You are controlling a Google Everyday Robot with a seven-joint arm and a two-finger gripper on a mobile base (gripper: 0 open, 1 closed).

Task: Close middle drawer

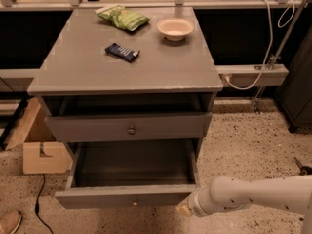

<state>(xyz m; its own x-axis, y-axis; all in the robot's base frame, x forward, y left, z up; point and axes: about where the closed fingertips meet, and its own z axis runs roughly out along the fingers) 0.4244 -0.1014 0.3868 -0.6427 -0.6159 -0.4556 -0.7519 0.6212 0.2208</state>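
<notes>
The middle drawer [126, 196] is pulled far out of the grey cabinet. Its wide low front has a tiny pale knob [135, 203], and its inside [131, 164] is empty. My gripper [185, 208] is at the end of the white arm [253, 196], which comes in from the lower right. It sits at the right end of the drawer front, touching it or very close to it. Above, the taller drawer front [97, 128] with the dark knob [131, 130] stands slightly out. The lowest drawer is out of view.
On the cabinet top [73, 67] lie a green snack bag [123, 17], a dark bar [122, 52] and a pale bowl [175, 28]. A cardboard box [39, 145] stands on the floor at the left. A cable [39, 204] and a shoe [9, 222] are at the lower left.
</notes>
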